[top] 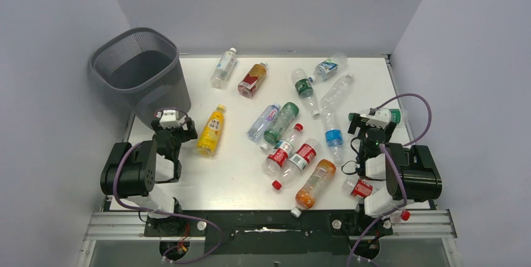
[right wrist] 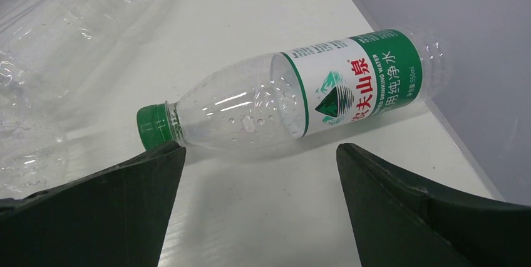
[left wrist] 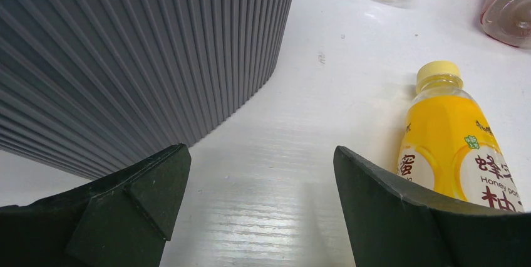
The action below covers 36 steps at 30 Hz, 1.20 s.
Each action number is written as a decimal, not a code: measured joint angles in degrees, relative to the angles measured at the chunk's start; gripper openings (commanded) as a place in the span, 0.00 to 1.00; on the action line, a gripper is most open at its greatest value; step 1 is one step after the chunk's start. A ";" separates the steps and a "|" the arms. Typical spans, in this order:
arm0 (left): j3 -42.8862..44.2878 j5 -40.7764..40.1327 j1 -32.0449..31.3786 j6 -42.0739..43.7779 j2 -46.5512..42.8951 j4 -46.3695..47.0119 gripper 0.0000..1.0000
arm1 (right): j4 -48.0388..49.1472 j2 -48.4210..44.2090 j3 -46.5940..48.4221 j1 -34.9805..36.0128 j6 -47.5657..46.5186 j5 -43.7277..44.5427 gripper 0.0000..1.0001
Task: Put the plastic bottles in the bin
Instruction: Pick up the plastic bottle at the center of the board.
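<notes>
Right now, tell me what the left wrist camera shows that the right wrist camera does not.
Only the left wrist view: the grey wall of the bin and a yellow bottle with a yellow cap, lying right of the left gripper. Only the right wrist view: a clear bottle with a green cap and label, on its side ahead of the right gripper, near the table edge. Both: the white table and open, empty jaws.

Yellow bottle (left wrist: 451, 135) btm off-frame
</notes>
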 measured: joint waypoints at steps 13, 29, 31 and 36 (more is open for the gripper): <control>0.00 0.00 0.00 0.00 0.00 0.00 0.86 | 0.00 0.00 0.00 0.00 0.00 0.00 0.98; -0.87 -2.40 -2.97 1.55 -5.14 -2.64 0.86 | -1.38 -2.08 -0.04 0.02 -0.11 -0.35 0.98; -0.85 -3.21 -4.15 2.12 -9.97 -5.84 0.86 | -3.32 -5.62 -0.04 0.02 -0.13 -0.37 0.98; -0.31 -4.61 -6.88 2.36 -21.09 -13.79 0.86 | -9.70 -15.43 0.68 0.02 -0.35 -2.03 0.98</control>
